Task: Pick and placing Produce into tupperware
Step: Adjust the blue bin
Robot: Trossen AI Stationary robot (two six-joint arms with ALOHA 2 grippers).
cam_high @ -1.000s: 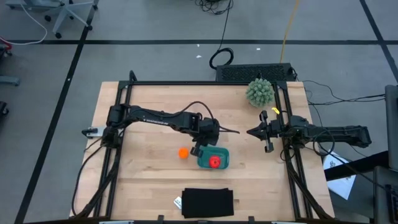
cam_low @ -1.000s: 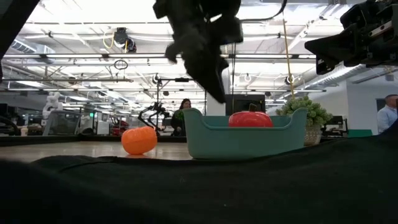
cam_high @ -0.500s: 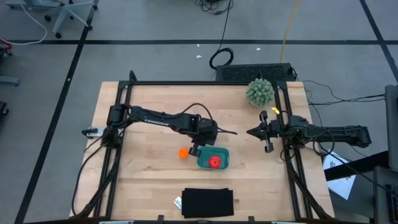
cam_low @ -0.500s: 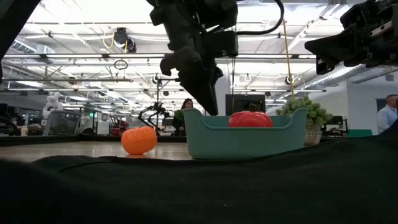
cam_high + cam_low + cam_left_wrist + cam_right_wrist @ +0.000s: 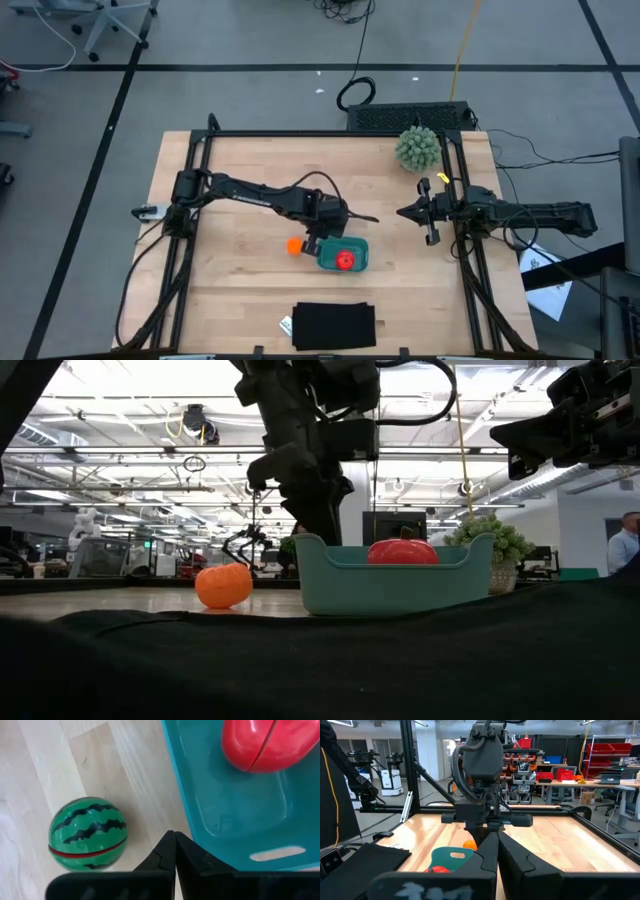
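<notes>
While a person (image 5: 625, 546) stands in the workshop beyond the wooden table (image 5: 240, 280), we see the orange ball (image 5: 294, 245) and striped watermelon (image 5: 87, 834) lying beside the left gripper (image 5: 312, 243), fingers together and empty, at the teal tupperware (image 5: 358, 246) holding the red tomato (image 5: 345, 260); the right gripper (image 5: 404, 212), also closed, hovers well apart.

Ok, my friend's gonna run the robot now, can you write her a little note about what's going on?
Left gripper: shut, empty, just above the table between the watermelon and the tub.
Right gripper: shut, empty, waiting by the table's right edge.
Done: tomato is in the tub.
Left: the watermelon sits on the table beside the tub, under the left arm; the orange is on the table left of the tub. Both need to go in.
</notes>
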